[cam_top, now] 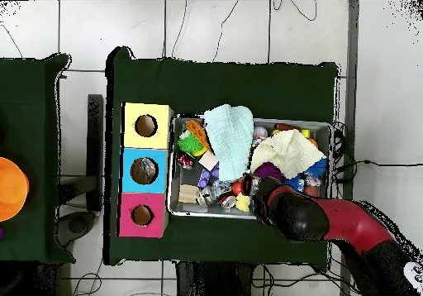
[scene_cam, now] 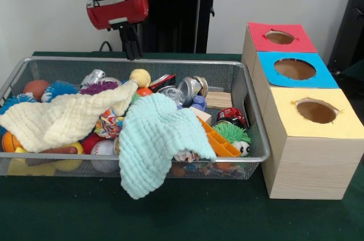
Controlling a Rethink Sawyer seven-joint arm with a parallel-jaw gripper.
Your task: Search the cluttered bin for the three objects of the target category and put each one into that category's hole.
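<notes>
While tool [scene_cam: 134,53] hovers, bin [scene_cam: 257,138] below, cloths inside

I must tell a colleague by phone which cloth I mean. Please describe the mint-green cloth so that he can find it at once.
Look at the wire mesh bin on the green table, left of the three boxes with coloured tops. The mint-green cloth lies near the bin's middle and hangs over its front rim onto the outside. The other cloth, the pale yellow cloth to its left, stays wholly inside the bin.
</notes>
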